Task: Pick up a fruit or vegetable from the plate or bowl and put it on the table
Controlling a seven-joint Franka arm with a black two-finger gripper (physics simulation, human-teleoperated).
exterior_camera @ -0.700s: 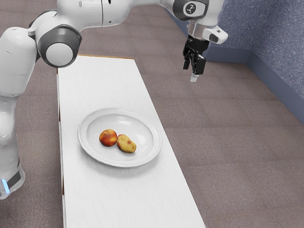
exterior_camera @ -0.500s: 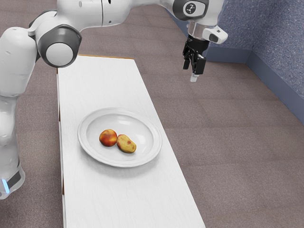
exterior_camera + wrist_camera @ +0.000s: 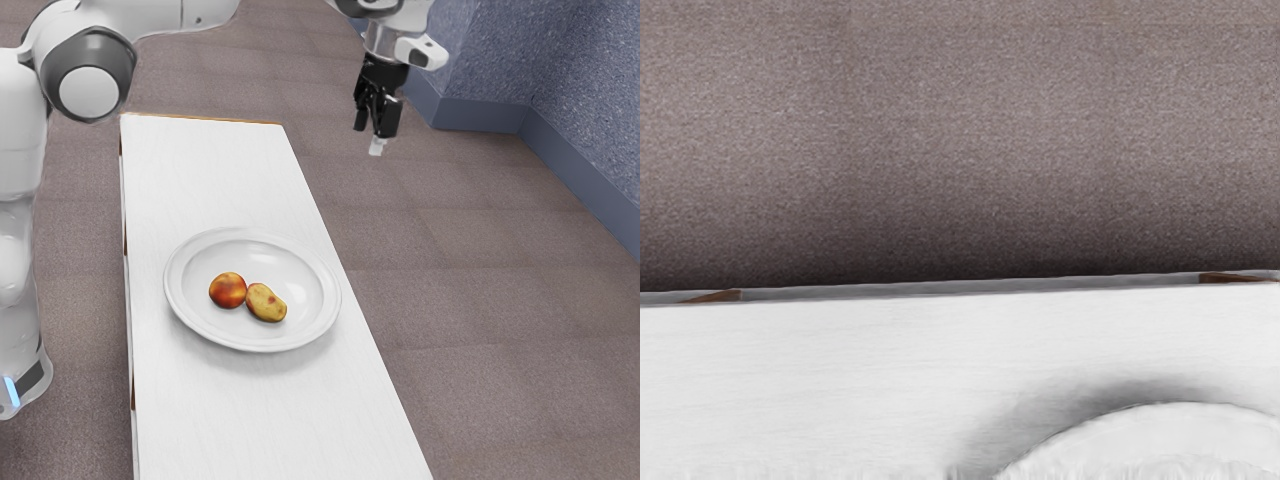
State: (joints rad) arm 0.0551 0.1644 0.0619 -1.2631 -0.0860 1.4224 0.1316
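My black gripper (image 3: 377, 118) hangs in the air beyond the table's long edge, towards the exterior view's upper right, well apart from the plate. A round white plate (image 3: 185, 311) lies on the white table (image 3: 215, 165). On it are a round red-orange fruit (image 3: 228, 291) and a yellowish, potato-like oval piece (image 3: 266, 303), side by side and seemingly touching. In the wrist view, part of the plate (image 3: 1150, 445) is at the lower edge, with the table top (image 3: 830, 380) around it.
Carpeted floor (image 3: 480, 300) surrounds the table. Blue-grey walls (image 3: 590, 90) with a plain skirting stand behind the gripper at the upper right. The table's edge (image 3: 970, 288) crosses the wrist view, with floor beyond it.
My arm and gripper have shifted towards the exterior view's left and a little up, back towards the arm's base. The plate and the two pieces on it have stayed put.
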